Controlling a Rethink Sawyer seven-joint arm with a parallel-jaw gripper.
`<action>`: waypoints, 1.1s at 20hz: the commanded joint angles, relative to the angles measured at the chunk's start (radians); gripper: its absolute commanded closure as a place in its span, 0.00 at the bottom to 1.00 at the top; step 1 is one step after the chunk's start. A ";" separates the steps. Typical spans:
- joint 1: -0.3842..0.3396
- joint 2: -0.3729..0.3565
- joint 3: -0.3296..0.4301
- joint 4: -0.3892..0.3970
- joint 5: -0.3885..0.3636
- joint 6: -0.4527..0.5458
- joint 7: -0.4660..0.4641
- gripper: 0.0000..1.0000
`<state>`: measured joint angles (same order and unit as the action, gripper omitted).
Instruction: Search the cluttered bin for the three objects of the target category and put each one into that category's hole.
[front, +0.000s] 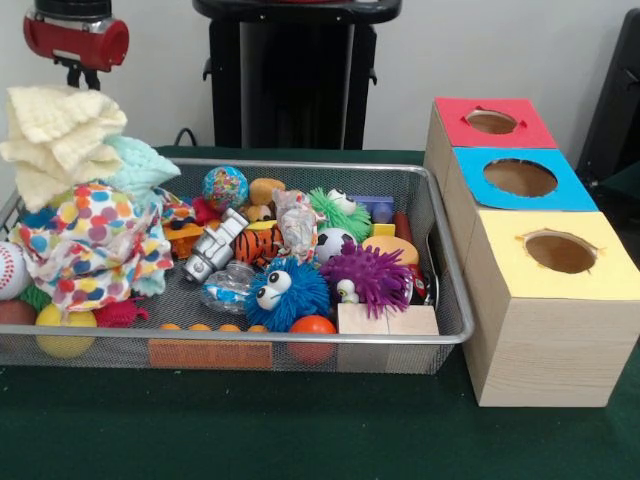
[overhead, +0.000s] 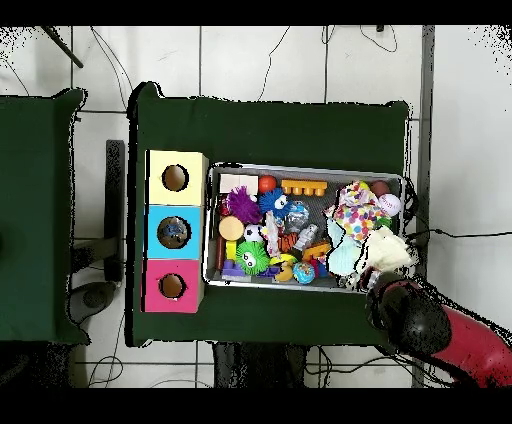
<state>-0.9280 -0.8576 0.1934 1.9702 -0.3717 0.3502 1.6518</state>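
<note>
The wire mesh bin (front: 300, 345) is full of toys; it also shows in the overhead view (overhead: 306, 168). A clear wrinkly bottle (front: 228, 285) lies left of a blue fuzzy toy (front: 288, 290). A second crumpled bottle with a colourful label (front: 297, 222) stands near the middle. A silver toy (front: 213, 245) lies between them. My red and black arm (front: 75, 40) hangs at the bin's left end, behind a tall pile of cloths (front: 70, 140). My gripper (overhead: 386, 296) sits at the cloth pile (overhead: 385, 250), with its end hidden.
Three boxes with round holes stand in a row by the bin: red (front: 495, 122), blue (front: 520, 178) and yellow (front: 558, 252). A spotted cloth (front: 95, 240), balls, a purple fuzzy toy (front: 375, 275) and wooden blocks (front: 385, 320) fill the bin.
</note>
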 joint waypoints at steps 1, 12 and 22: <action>-0.021 0.041 0.138 0.004 -0.073 0.048 -0.103 0.00; 0.036 0.039 0.094 0.011 -0.095 0.042 -0.022 0.00; 0.107 -0.036 0.097 0.075 -0.024 0.092 0.033 0.00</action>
<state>-0.8612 -0.8594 0.2260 1.9726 -0.4168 0.3502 1.6518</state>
